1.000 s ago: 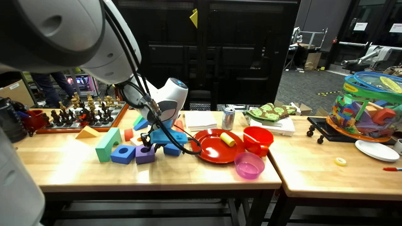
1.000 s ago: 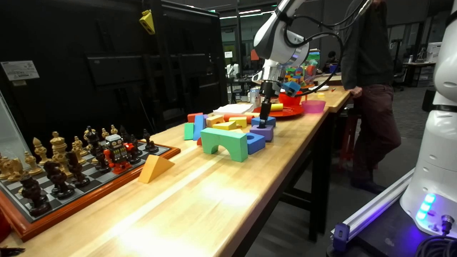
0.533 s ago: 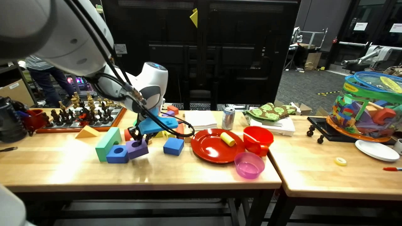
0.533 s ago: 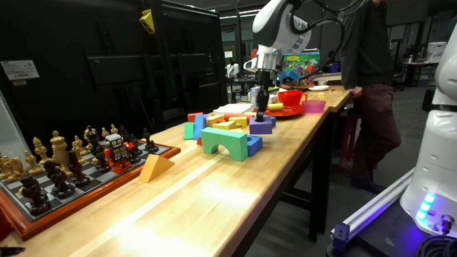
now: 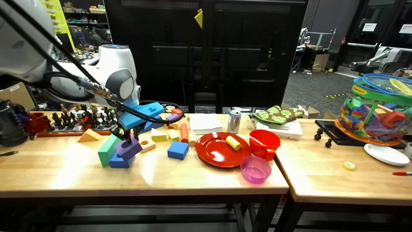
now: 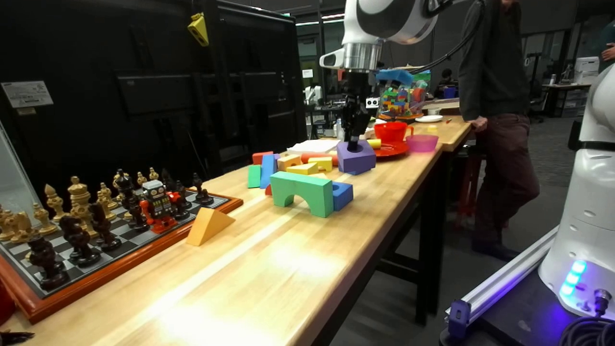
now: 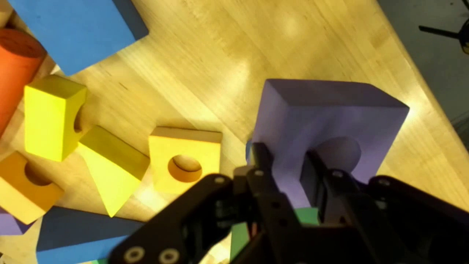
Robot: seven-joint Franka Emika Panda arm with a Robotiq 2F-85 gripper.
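Observation:
A purple block with a round hole shows in both exterior views (image 5: 128, 149) (image 6: 356, 159) and in the wrist view (image 7: 340, 119). My gripper (image 7: 287, 152) is shut on it, one finger in the hole and one against its outer side. The gripper (image 5: 126, 134) holds the block tilted above the table. Below it is a blue block with a hole (image 5: 119, 163), next to a green arch block (image 6: 302, 186). A yellow-orange block with a hole (image 7: 161, 157), a yellow wedge (image 7: 113, 176) and a blue block (image 7: 77, 33) lie near. The purple block's underside is hidden.
A red plate (image 5: 214, 145) bears a yellow cylinder (image 5: 233, 143). Beside it stand a red cup (image 5: 264, 141), a pink bowl (image 5: 256, 172) and a can (image 5: 234, 121). A chessboard (image 6: 139, 257) with pieces and an orange wedge (image 6: 206, 228) are at the table's other end.
The purple block has left the table in my gripper, risen and tilted, moving left in an exterior view. The blue block with a hole shifted slightly left earlier, then stayed.

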